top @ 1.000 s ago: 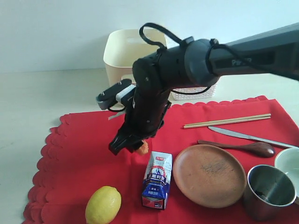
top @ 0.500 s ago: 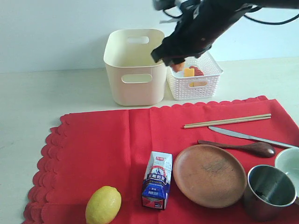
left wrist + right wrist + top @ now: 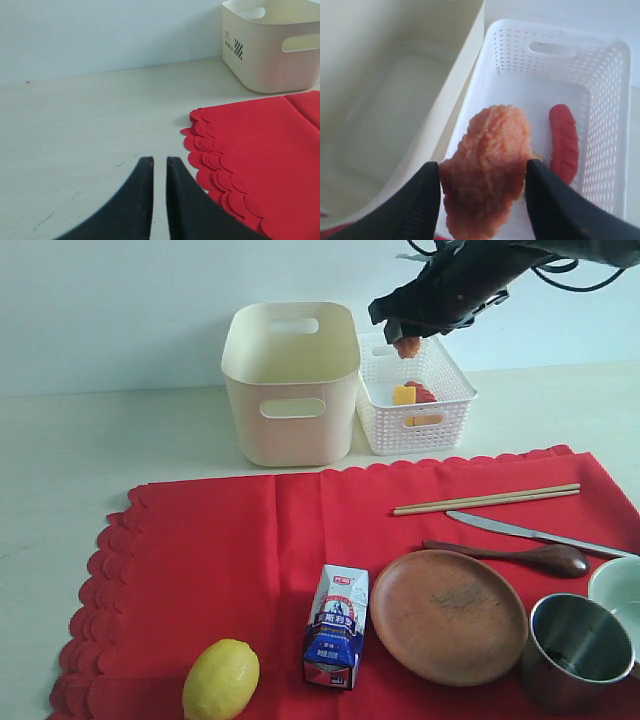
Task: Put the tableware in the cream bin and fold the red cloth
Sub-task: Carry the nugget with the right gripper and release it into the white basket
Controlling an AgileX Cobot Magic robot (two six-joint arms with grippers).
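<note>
The right claw (image 3: 405, 332) is up above the white lattice basket (image 3: 440, 425) and grasps a pinkish-orange piece of food (image 3: 487, 165) between its two fingers. In the basket lie a yellow piece (image 3: 404, 395) and a red piece (image 3: 423, 392). The cream bin (image 3: 290, 430) stands just beside the basket, behind the far edge of the red cloth (image 3: 200, 540). The cloth lies flat and unfolded on the tabletop (image 3: 90, 440). All the tableware is on the right part of the cloth — the chopsticks (image 3: 485, 500), the knife (image 3: 530, 533), the wooden spoon (image 3: 520, 556), the wooden plate (image 3: 448, 615), the steel cup (image 3: 578, 650) and, at the picture's edge, the bowl (image 3: 622, 590). A milk carton (image 3: 337, 625) lies just beside the plate, and a lemon (image 3: 221, 678) lies near it. The left claw (image 3: 159, 172) is clenched to a thin slit with nothing in it — it hangs over the bare tabletop near the cloth's scalloped edge.
</note>
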